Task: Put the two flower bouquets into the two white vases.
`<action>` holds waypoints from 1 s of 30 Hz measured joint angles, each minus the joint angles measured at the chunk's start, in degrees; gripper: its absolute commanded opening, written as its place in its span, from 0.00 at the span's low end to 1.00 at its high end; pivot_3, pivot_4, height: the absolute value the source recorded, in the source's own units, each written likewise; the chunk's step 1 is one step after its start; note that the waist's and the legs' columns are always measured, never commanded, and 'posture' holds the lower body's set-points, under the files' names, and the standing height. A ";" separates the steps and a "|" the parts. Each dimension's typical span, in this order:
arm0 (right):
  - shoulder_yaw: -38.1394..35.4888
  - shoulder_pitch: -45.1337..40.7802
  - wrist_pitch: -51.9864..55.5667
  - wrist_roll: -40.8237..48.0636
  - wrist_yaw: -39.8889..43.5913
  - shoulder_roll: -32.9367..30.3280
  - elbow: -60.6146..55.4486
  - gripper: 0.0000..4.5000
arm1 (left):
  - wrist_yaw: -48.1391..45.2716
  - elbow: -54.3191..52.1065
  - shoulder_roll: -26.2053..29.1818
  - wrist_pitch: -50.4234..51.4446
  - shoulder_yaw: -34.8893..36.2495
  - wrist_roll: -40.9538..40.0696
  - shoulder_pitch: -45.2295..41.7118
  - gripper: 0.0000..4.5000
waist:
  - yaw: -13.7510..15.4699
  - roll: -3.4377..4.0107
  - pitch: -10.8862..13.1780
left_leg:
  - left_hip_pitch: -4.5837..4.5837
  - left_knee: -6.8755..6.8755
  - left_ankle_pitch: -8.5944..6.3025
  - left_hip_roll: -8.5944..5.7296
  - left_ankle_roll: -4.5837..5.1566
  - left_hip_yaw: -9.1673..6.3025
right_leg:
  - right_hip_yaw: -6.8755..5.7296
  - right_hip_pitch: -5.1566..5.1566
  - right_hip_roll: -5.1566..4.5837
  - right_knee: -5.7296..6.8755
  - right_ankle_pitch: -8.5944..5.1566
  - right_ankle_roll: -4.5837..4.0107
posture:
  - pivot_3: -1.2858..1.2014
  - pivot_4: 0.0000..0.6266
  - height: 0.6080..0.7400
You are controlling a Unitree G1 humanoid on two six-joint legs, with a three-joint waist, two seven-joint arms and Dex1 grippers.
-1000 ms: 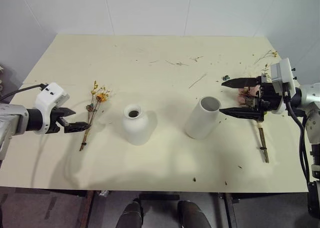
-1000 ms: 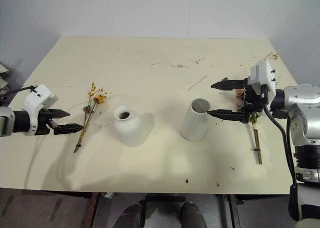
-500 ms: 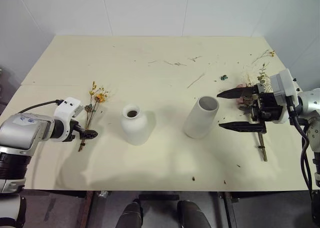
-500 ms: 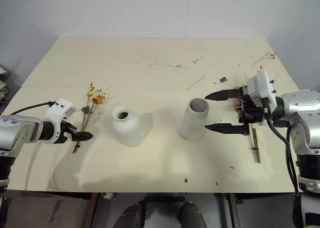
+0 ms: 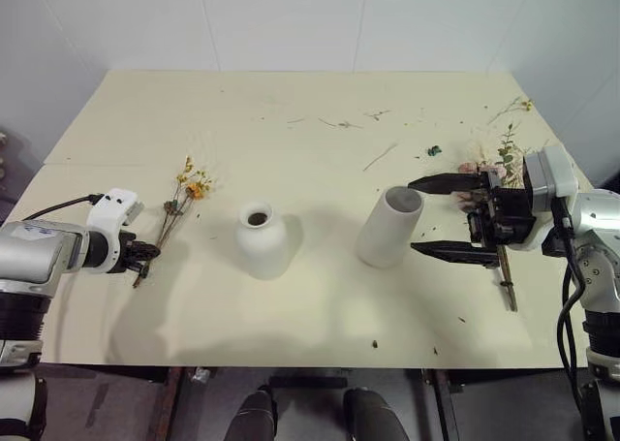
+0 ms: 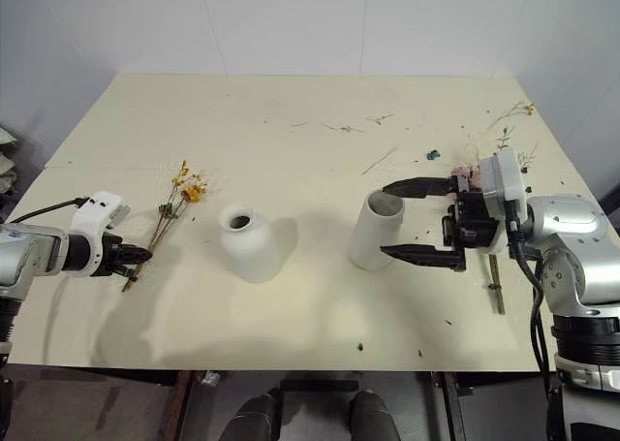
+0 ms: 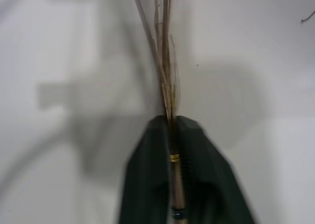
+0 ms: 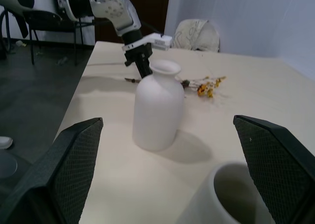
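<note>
The thin bouquet of yellow-orange flowers lies on the table's left side. My left gripper is shut on the lower end of its brown stems. The short round-shouldered vase stands upright in the middle, and the taller cylinder vase stands to its right. My right gripper is open wide, its fingertips at the tall vase's right side, nothing held. The pink rose bouquet lies behind that gripper, partly hidden, its stem pointing at the front edge.
Loose twigs and scraps are scattered over the far half of the table, with a small green scrap and a stray sprig near the far right corner. The table's front edge is a good way in front of both vases.
My left gripper has come down and shut on the yellow bouquet's stem end, dragging that end a little to the left. The right gripper has moved left up to the tall vase, still open.
</note>
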 measured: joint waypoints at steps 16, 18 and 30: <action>-1.89 -0.43 0.16 -0.39 -2.54 0.21 4.48 1.00 | -2.45 -9.38 -22.55 -24.85 31.20 -25.23 -5.27 0.01 | -0.23 -0.12 -0.03 | -0.11 0.21 -0.07 0.02 -0.05 -0.02 | -0.06 0.01 -0.03 -0.05 0.03 0.06 | 0.52 0.24 1.00; -1.85 -0.44 -0.02 -0.72 -2.82 0.22 4.70 1.00 | -2.53 -12.47 -24.74 -25.01 32.26 -29.71 -5.66 0.01 | 0.01 -0.12 -0.03 | -0.09 0.27 -0.07 0.01 -0.05 -0.02 | -0.06 0.05 -0.04 -0.01 0.03 0.06 | 0.52 0.24 1.00; -1.98 -1.13 -1.39 -2.24 -5.87 0.38 5.40 1.00 | -5.23 -15.65 -30.87 -26.95 22.27 -34.35 -3.94 0.01 | -0.09 -0.12 -0.03 | -0.07 0.44 -0.07 -0.03 -0.05 0.00 | 0.02 0.15 -0.01 -0.04 0.13 0.15 | 0.52 0.24 1.00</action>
